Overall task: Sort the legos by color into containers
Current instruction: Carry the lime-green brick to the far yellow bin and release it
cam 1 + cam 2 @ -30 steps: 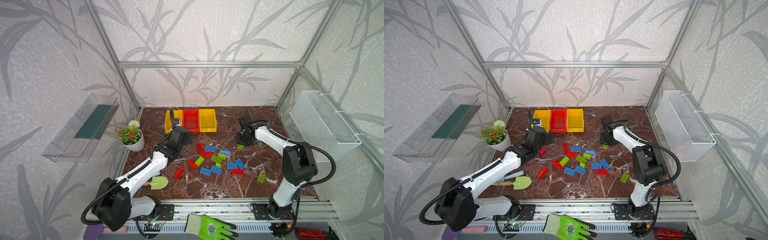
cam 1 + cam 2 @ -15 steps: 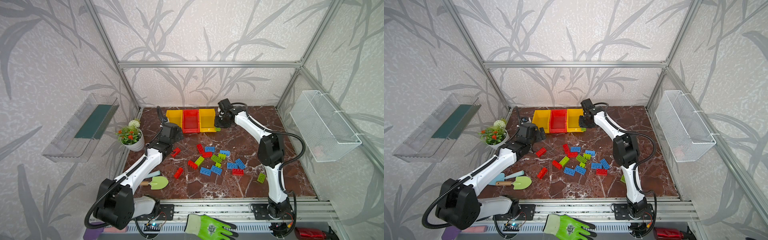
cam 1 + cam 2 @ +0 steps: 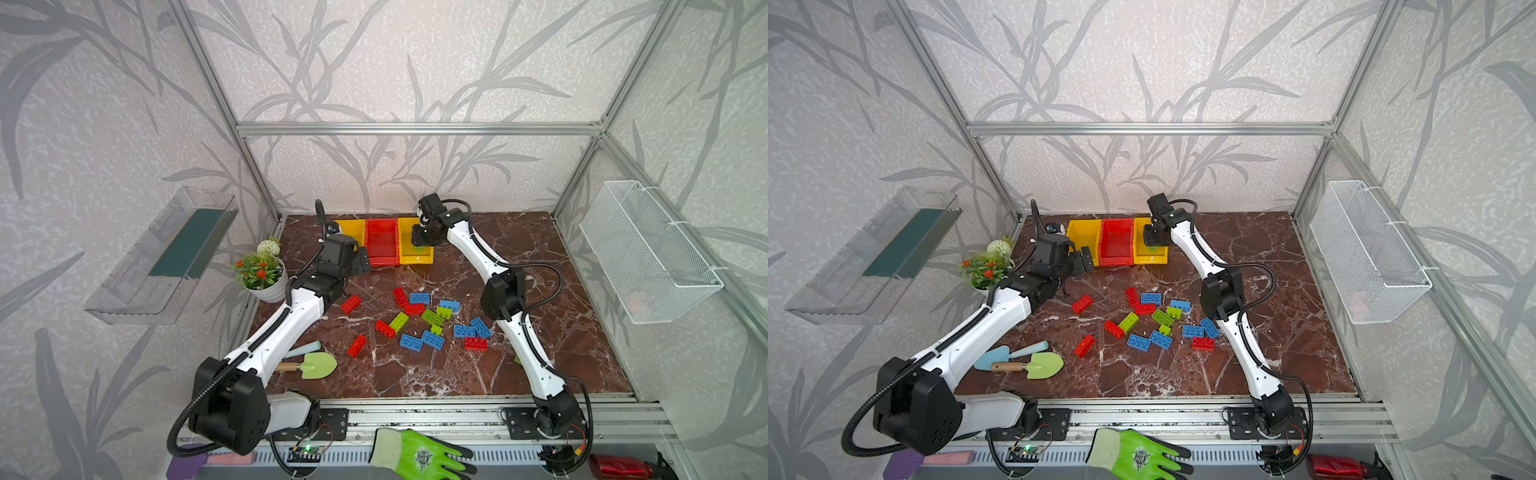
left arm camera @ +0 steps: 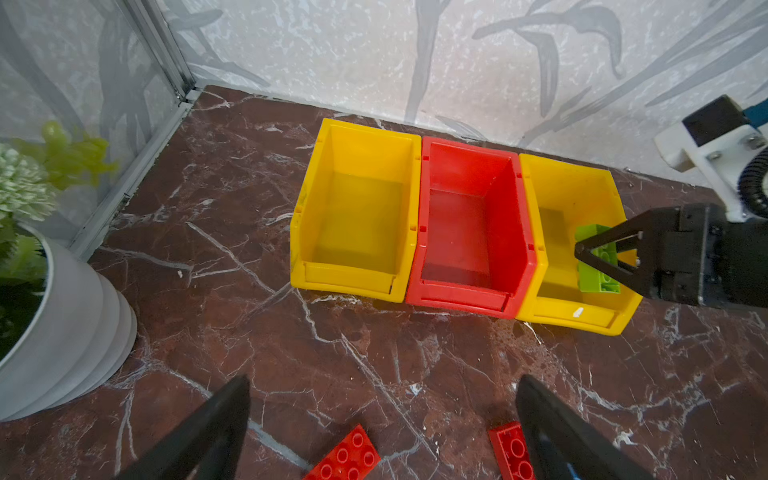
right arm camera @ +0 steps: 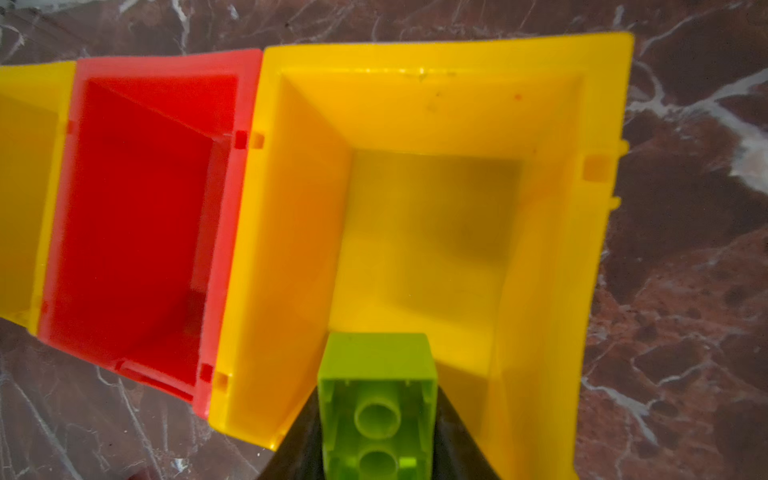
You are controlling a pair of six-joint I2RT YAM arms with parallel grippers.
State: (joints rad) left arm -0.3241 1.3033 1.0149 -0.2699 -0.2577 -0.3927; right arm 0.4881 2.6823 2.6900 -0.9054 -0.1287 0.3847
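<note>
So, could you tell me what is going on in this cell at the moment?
The robot is sorting toy bricks by colour. The right gripper holds a lime green brick over the right-hand yellow bin, apparently about to drop it. The left gripper hangs open above the table near two red bricks. All three bins look empty; the other bricks lie loose on the table.

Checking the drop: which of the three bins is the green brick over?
The yellow bin at the right arm's end of the row: the lime green brick is over it alone.
</note>
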